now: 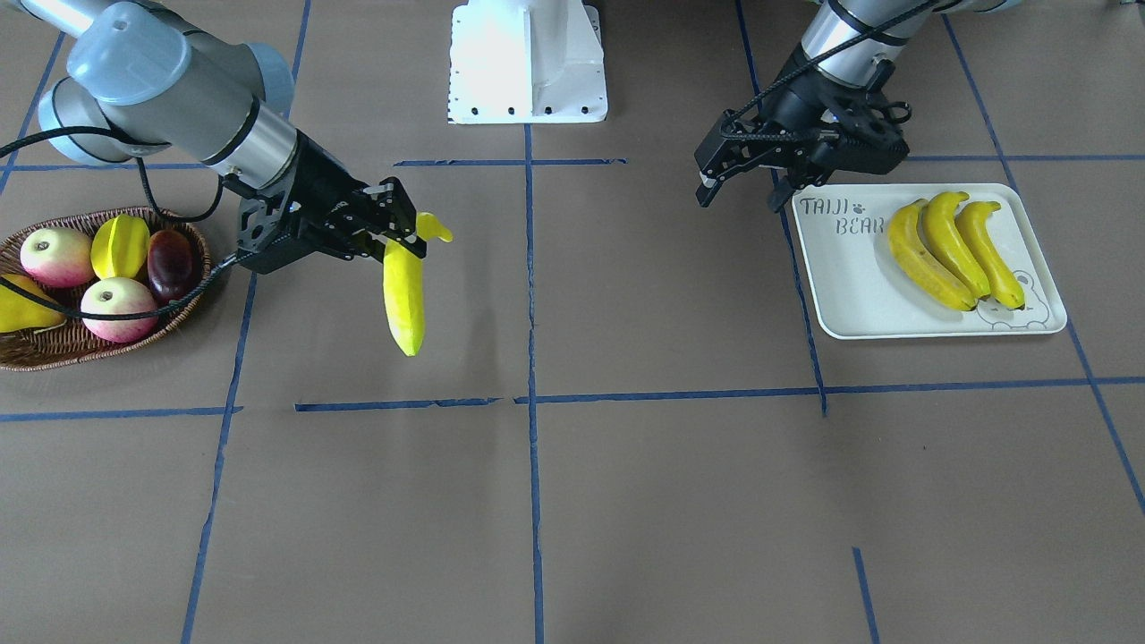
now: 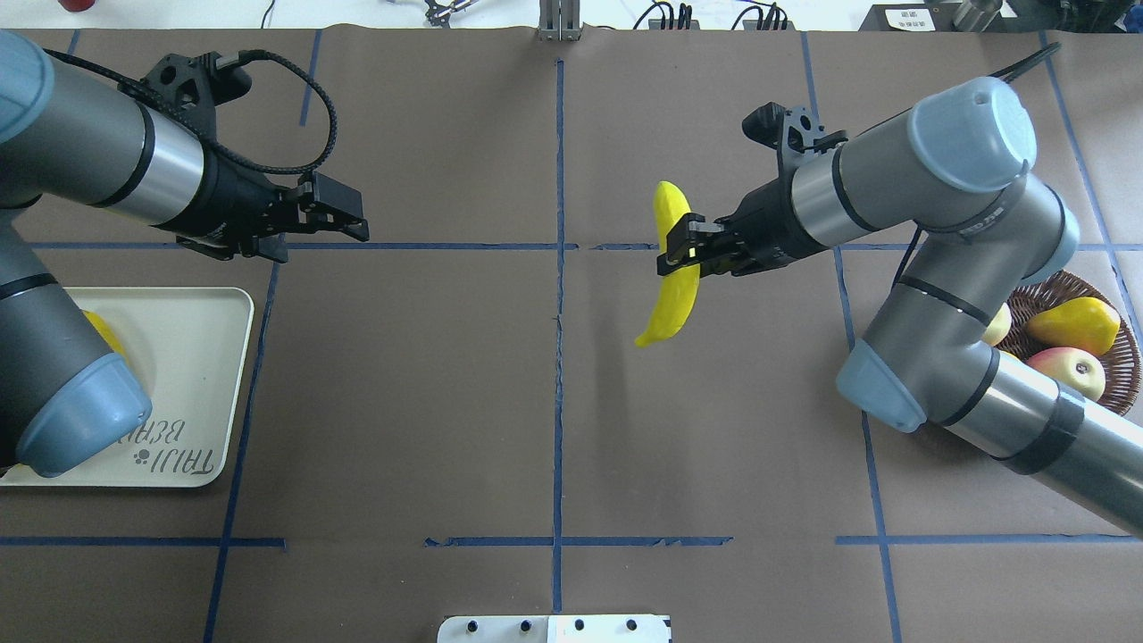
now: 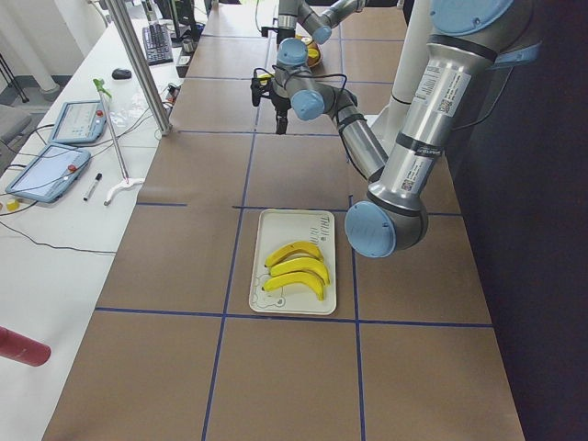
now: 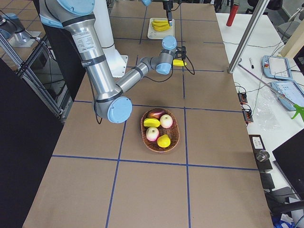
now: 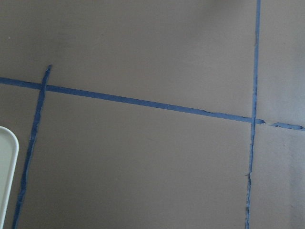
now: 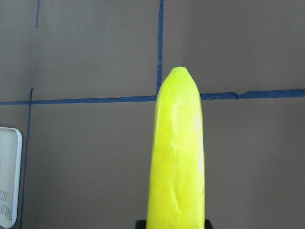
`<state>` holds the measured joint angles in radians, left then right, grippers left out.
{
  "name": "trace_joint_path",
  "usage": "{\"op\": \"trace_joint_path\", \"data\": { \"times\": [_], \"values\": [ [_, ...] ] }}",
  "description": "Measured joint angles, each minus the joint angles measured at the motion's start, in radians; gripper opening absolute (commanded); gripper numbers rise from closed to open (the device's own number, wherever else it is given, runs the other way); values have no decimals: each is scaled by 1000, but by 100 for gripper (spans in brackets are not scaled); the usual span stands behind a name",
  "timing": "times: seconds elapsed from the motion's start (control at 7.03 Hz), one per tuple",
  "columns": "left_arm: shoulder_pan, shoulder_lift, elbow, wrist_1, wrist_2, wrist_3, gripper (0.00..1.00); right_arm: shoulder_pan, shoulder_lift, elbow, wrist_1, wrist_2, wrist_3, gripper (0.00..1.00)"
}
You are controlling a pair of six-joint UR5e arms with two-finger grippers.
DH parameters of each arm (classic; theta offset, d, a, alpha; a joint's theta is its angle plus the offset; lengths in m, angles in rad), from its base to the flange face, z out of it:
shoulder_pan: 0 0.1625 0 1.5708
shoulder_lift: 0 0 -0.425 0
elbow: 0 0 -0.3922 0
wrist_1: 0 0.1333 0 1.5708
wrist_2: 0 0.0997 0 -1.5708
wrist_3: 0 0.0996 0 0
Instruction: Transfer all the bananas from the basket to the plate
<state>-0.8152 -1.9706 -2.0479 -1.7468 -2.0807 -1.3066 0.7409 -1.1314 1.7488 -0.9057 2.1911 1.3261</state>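
Yellow banana (image 1: 404,295) clamped in right fingers (image 2: 671,261) above table (image 1: 626,492); left fingers (image 1: 709,186) apart beside plate (image 1: 841,295).

Three bananas (image 1: 953,250) on the plate (image 1: 850,295), left; basket (image 1: 36,351), right; fourth banana (image 1: 403,304) between, in the right gripper (image 1: 398,240).

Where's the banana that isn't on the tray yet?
Overhead view: the banana hangs in the right gripper above the table, just right of the centre tape line, between the basket on the right and the plate on the left.
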Motion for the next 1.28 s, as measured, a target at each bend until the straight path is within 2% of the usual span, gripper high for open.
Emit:
{"op": "trace_joint_path", "data": {
  "times": [0.43, 0.85, 1.28],
  "values": [
    [3, -57, 121, -219, 0, -236, 100, -94, 42, -6, 109, -73, 118, 12],
    [41, -101, 173, -279, 1, -341, 100, -203, 65, -5, 182, -219, 218, 12],
    [128, -165, 237, -298, 2, -365, 100, -247, 75, -4, 211, -264, 251, 13]
  ]
}}
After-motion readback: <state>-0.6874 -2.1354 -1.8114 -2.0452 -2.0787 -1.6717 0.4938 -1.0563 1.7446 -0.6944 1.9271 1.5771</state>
